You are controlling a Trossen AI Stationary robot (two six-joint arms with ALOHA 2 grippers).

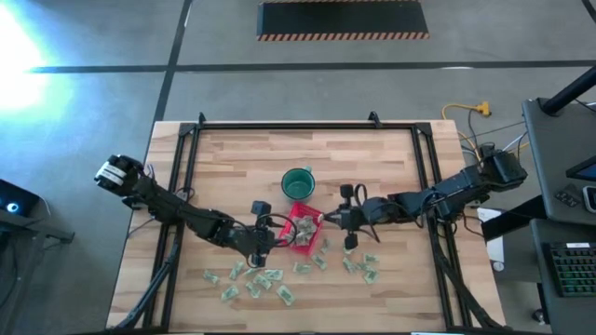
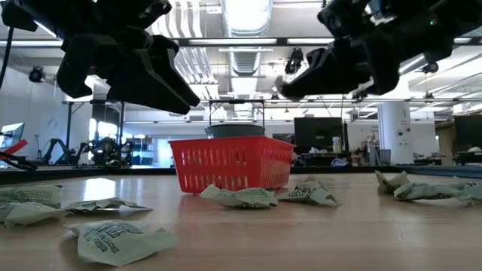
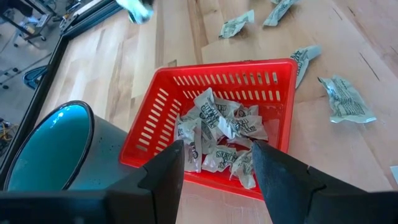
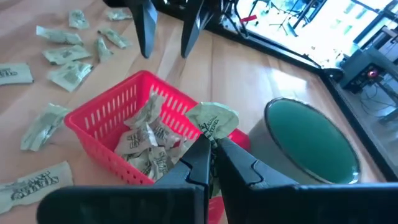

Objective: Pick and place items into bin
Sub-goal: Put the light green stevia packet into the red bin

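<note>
The red bin (image 1: 303, 226) stands mid-table with several pale green-and-white wrapped pieces (image 3: 221, 134) lying in it. More pieces (image 1: 265, 281) lie loose on the wood between the bin and the table's near edge. My left gripper (image 3: 214, 149) is open and empty, hovering just above the bin's left wall. My right gripper (image 4: 212, 140) is above the bin's right side, shut on one wrapped piece (image 4: 211, 117). The round dark-green cup (image 1: 298, 183) stands just beyond the bin. My right gripper pinches the wrapped piece by its crumpled edge (image 4: 209, 132) between its two fingertips. The piece sticks out past the fingertips, lifted clear above the bin's inside. Which way the fingers slant does not show plainly.
Loose pieces lie in two patches near the table's front, left (image 1: 244, 277) and right (image 1: 361, 267) of the bin. A black frame (image 1: 279, 126) runs along the table's far and side edges. The cup's open mouth (image 4: 308, 134) is close beside my right gripper.
</note>
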